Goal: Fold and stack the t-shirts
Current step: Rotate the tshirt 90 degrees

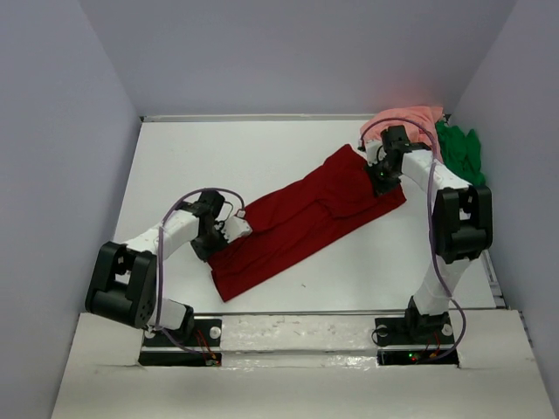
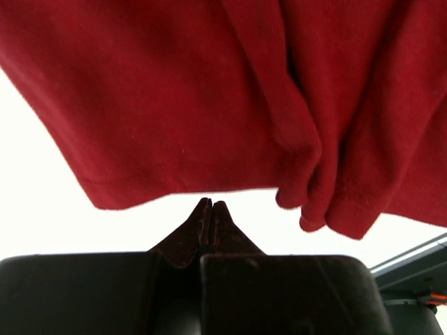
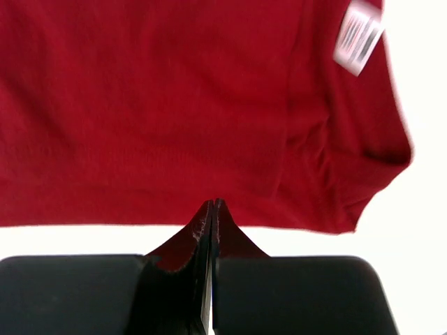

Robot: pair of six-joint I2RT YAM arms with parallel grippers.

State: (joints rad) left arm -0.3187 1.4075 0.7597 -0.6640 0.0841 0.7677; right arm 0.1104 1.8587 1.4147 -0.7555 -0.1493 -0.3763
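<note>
White counter [image 1: 227,157], boxed in by pale grey walls [image 1: 262,52] on three sides. Dark red t-shirt [image 1: 301,223] is laid diagonally across the middle, near-left to far-right, folded into a long strip. Stacked layers and stitched hems are seen in the left wrist view.

Left arm [image 1: 175,229] is placed at the near-left end of the strip, right arm [image 1: 432,175] at the far-right end.

On the left arm, the left jaws are seen pressed together with nothing between them. Tips are parked just short of the shirt's hem, with a sliver of white counter shown between.

On the right arm, the right jaws are likewise closed tight. Tips are overlapped with the shirt's near edge in the right wrist view. Whether cloth is pinched or only touched cannot be told.

White label [image 3: 360,35] is seen on the red shirt at the upper right of that view, too blurred to read.

Salmon pink t-shirt [image 1: 410,118] is bunched in the far-right corner, behind the right arm. Bright green t-shirt [image 1: 461,150] is crumpled just beside it, against the right wall. Neither is folded or stacked.
</note>
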